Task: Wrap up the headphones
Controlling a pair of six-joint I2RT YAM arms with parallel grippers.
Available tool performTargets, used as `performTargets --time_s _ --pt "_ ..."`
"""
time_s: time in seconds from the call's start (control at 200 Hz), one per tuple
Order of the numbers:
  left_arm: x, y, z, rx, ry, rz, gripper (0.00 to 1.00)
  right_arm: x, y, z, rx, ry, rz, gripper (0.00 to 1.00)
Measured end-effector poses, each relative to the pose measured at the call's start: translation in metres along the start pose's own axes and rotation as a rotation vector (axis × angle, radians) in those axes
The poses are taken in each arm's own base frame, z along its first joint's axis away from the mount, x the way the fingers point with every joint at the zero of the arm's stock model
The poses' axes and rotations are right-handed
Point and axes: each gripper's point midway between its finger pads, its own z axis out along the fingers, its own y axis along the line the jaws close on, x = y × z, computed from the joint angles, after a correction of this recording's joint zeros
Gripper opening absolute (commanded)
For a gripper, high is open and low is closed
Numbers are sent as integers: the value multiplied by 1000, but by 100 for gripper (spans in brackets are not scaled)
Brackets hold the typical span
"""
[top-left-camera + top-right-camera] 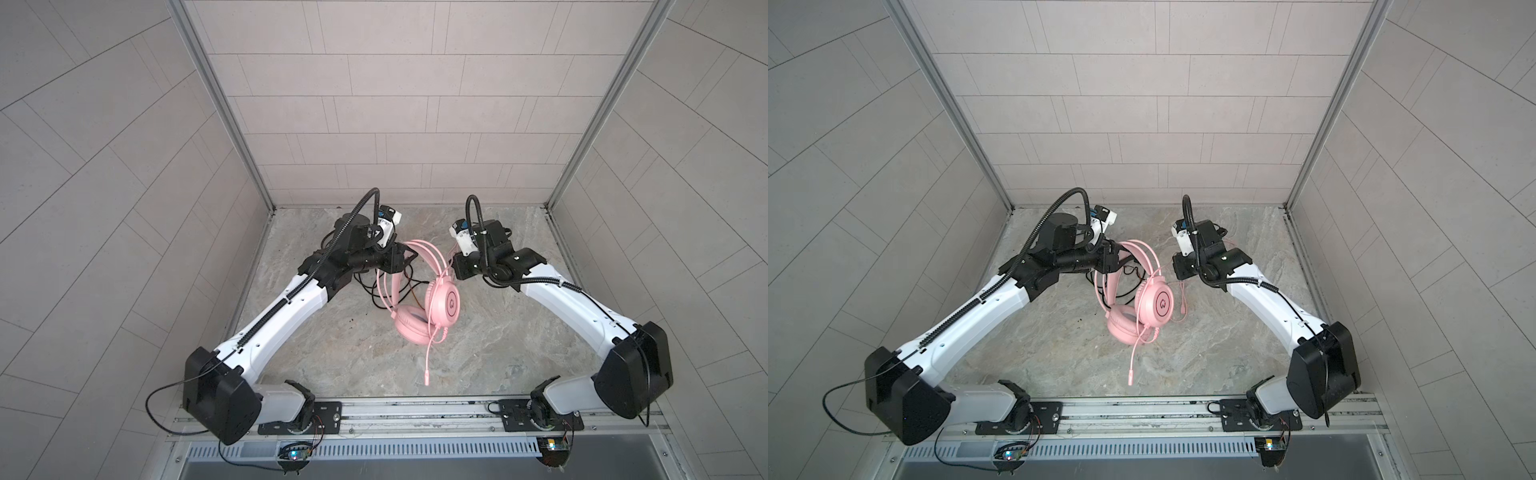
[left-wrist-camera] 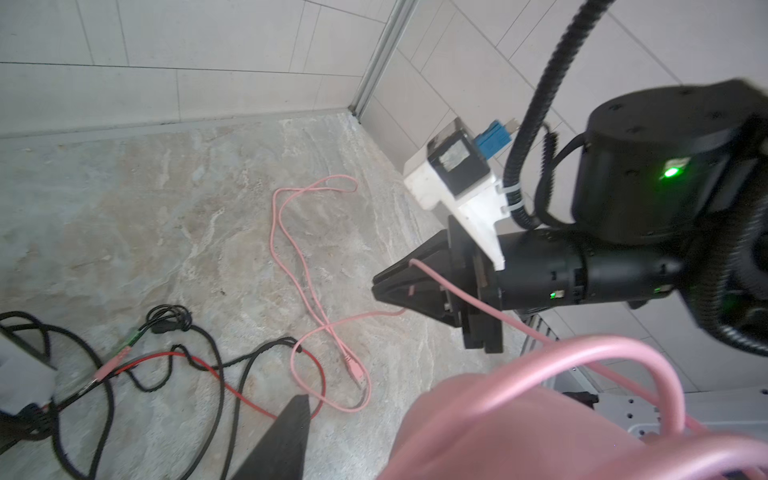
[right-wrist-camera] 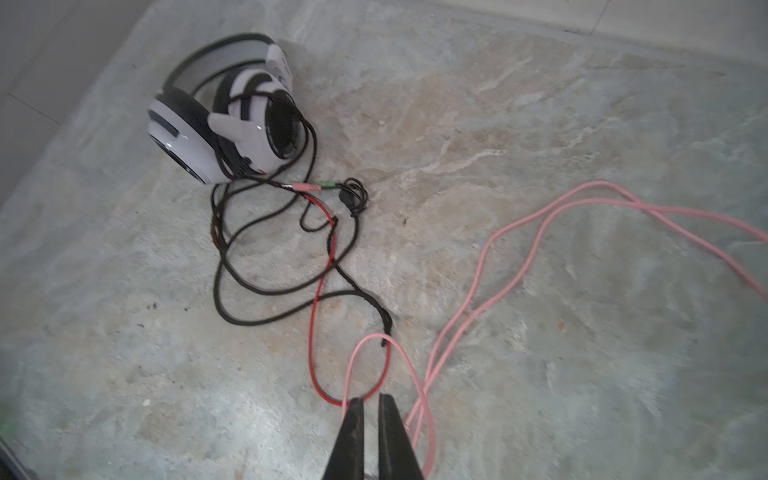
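Left gripper (image 1: 401,257) holds the pink headset (image 1: 447,306) up by its band. The round mark on its cup is too small to read. The white-and-black headset (image 3: 183,124) lies on the table (image 3: 540,104), its black cable (image 3: 249,282) loose beside it. Right gripper (image 3: 371,405) - almost shut - seems to pinch the pink cable (image 3: 540,232).

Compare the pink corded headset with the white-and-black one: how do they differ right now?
Colour: the all-pink over-ear headset against the white-and-black striped headset.
Hold: the left hand grips the pink headset's band; the white-and-black one lies untouched on the marbled tabletop.
Cable: the thin pink cable runs into the shut right hand; the black cable sprawls free.
Shared: both are corded, with cable loose on the table.
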Motion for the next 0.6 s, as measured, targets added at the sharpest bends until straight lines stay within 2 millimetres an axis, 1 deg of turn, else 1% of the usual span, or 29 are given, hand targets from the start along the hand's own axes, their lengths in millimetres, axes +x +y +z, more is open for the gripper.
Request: performTargets --time_s 0.085,0.195,0.225,0.34,0.43,0.6 --pt "-3 -6 2 48 -19 -23 0 1 8 10 -64 -42 43 18" --pt "-7 -11 3 95 -37 -51 0 2 16 20 -142 -105 98 31" --pt "-8 -13 2 107 -42 -57 0 1 18 22 -159 -125 115 34" --pt "-14 -17 1 141 -62 -77 0 -8 25 35 -222 -184 170 42" --pt "-20 -17 -1 160 -89 -94 0 -14 33 52 -267 -211 194 46" --pt "-30 -5 -5 151 -128 -134 0 -4 53 91 -338 -198 231 48"
